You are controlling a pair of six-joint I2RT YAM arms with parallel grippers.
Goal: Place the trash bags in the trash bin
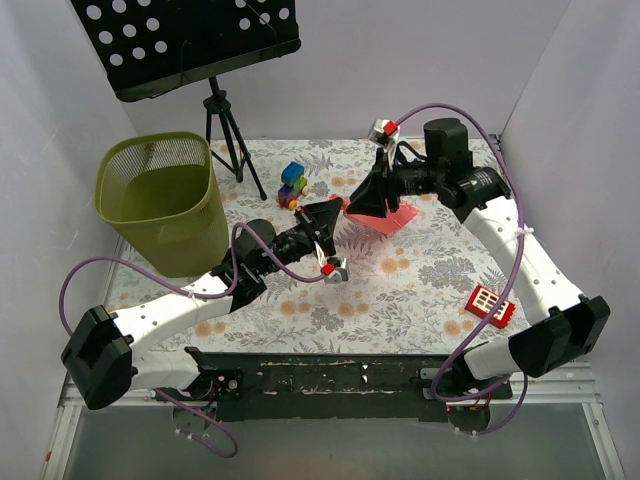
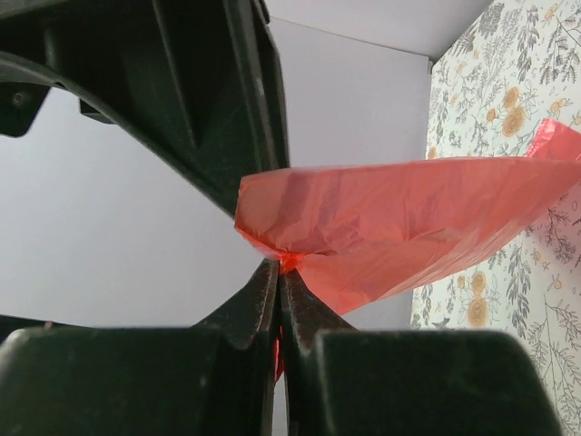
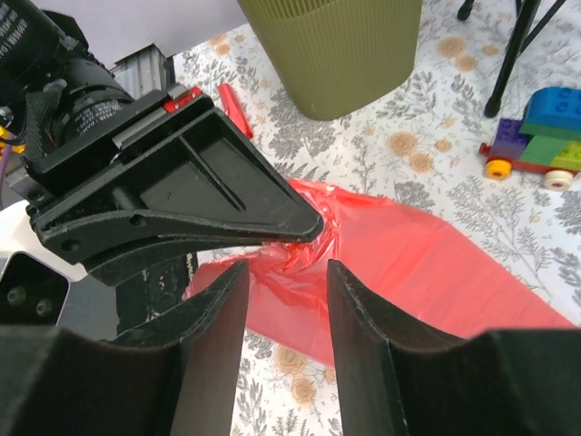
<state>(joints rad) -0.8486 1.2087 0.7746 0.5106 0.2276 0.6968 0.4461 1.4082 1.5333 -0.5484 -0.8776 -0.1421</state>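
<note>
A red-pink trash bag [image 1: 390, 218] hangs above the table by one corner. My left gripper [image 2: 283, 265] is shut on that bunched corner, and the film [image 2: 408, 227] fans out to the right of it. My right gripper [image 3: 286, 272] faces it, open, its fingers standing either side of the crumpled film [image 3: 300, 250] just below the left gripper's tips [image 3: 304, 225]; I see no pinch. In the top view the two grippers meet over the bag, left [image 1: 337, 212] and right [image 1: 366, 203]. The olive-green trash bin [image 1: 160, 200] stands upright at the far left.
A black music stand on a tripod [image 1: 215, 100] rises behind the bin. A coloured toy train [image 1: 292, 185] sits near the bag. A red block with white squares [image 1: 489, 306] lies at the right. A small red stick [image 3: 234, 109] lies near the bin's base [image 3: 336, 54].
</note>
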